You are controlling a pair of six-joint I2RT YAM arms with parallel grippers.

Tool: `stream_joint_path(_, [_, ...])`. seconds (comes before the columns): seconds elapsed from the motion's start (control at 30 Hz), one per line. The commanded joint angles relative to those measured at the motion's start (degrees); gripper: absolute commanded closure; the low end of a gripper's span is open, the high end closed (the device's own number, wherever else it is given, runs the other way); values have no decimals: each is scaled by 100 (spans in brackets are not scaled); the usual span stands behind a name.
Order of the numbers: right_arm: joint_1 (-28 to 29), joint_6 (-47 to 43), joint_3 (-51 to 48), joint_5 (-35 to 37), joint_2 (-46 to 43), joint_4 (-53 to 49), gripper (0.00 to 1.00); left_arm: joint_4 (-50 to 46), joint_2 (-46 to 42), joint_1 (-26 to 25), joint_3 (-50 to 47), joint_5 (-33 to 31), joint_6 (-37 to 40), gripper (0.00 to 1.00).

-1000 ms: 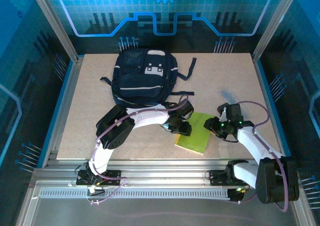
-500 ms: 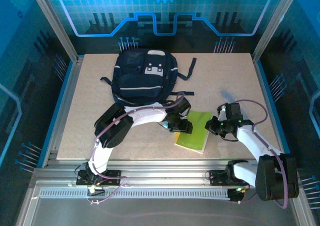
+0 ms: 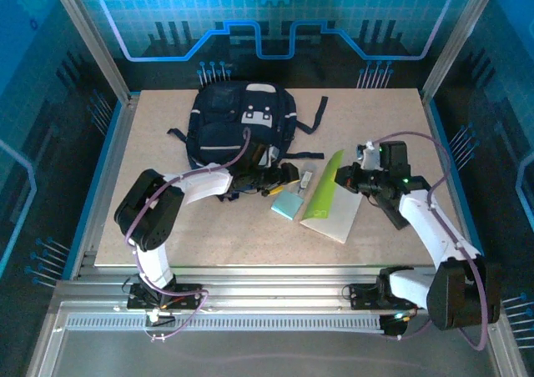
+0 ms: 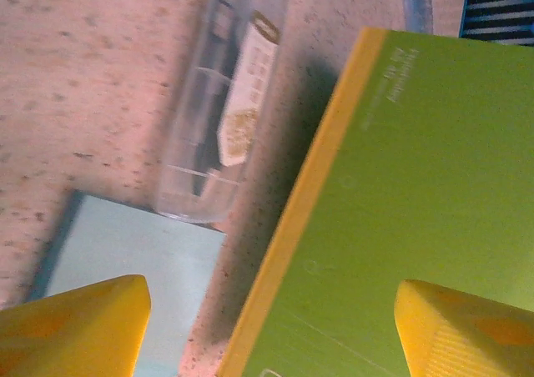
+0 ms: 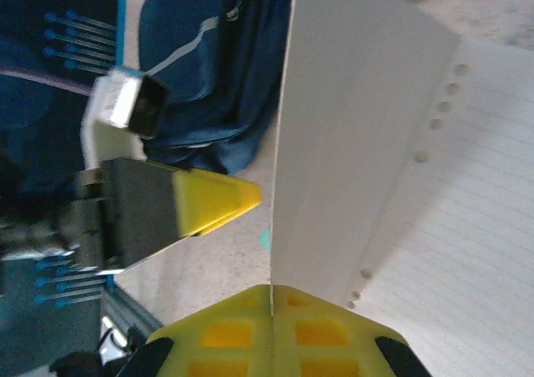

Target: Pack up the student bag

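Right claw [image 5: 271,298] pinching notebook cover [image 5: 350,143] edge, left claw [image 4: 271,319] spread beside student bag [image 3: 238,127]

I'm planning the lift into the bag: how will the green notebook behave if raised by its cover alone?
Probably floppy: the right gripper pinches the green notebook only by its cover, which stands up while the lined pages lie flat. Lifted so, the pages would likely hang open. The cover might slip or crease.

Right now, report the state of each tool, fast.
Left tool: open, holding nothing.
Right tool: shut on the green notebook's cover, which it holds lifted.
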Motion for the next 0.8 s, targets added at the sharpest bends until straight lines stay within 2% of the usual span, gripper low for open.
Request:
stream_joint_path(0.0, [355,290,332,-367,191,552,100,993,-104,8,-316,317,-507,22])
stream_joint_path(0.2, [803,549,567,-577,583,1025,100,2766,198,238,-1091,443,-1478,20])
stream_joint_path(0.3, [823,556,487,-582,686,1187,100,3245,360,292,-1289,450,-1724,18])
stream_joint_path(0.5, [450,91,-202,16,1065,850,100,3360,413,293,-1368,371,-1720,17])
stream_joint_path(0.6, [168,-114,-477,60,1478,863,100,3369,478,290,-1309,394,-1693,18])
stream_joint_path(0.77, [83,-410,-524,453,2055,737,100,3237,670,258,-1162,403,-1650,20])
